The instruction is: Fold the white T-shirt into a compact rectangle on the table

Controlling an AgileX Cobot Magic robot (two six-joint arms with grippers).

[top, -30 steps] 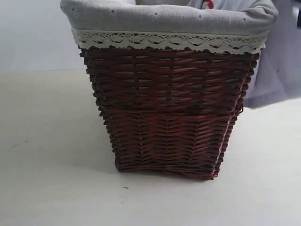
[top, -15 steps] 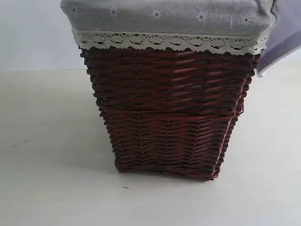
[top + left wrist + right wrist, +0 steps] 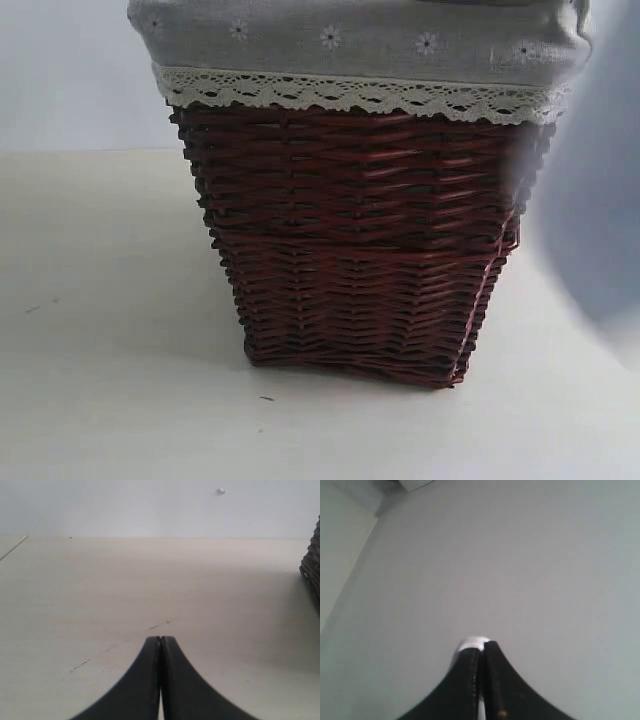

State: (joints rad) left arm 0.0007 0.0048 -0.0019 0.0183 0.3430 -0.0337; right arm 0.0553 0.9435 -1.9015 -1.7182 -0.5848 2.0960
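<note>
Table [image 3: 100, 595], left end effector [image 3: 160, 639] closed, right end effector [image 3: 482, 645] pinching white cloth [image 3: 468, 643]

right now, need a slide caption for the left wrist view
Left gripper shut and empty, poised over the beige table, with the dark wicker basket just at the frame's edge.

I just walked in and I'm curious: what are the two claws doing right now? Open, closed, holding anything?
The left gripper: closed, holding nothing.
The right gripper: closed, pinching a bit of the white T-shirt.

Plain pale wall [image 3: 70, 70], soft even light
</note>
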